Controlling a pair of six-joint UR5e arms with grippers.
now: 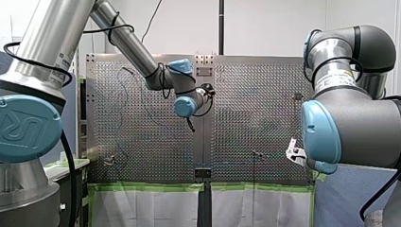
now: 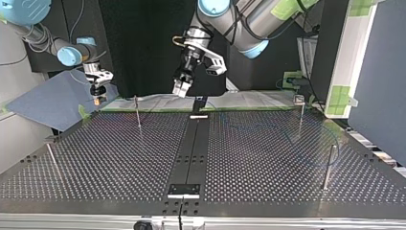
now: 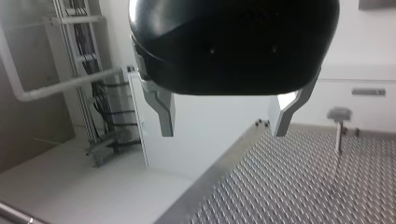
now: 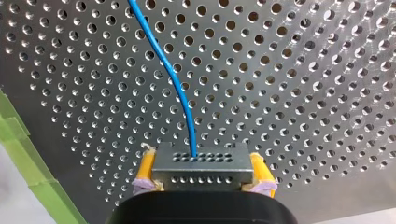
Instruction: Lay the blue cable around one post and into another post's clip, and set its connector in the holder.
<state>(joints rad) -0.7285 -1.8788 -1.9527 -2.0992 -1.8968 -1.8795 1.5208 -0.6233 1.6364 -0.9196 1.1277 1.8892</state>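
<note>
My right end effector (image 4: 201, 161) pinches the grey connector (image 4: 201, 172) between its yellow pads (image 4: 145, 168). The blue cable (image 4: 180, 88) leaves the connector's face and runs away over the perforated tabletop (image 4: 303, 93). In the top view this arm hangs above the tabletop's far left corner. My left end effector (image 3: 223, 128) has its metal fingers (image 3: 166, 112) spread, with nothing between them. It is raised over the far edge near the middle in the top view. A post (image 3: 339, 130) stands on the tabletop ahead of it.
</note>
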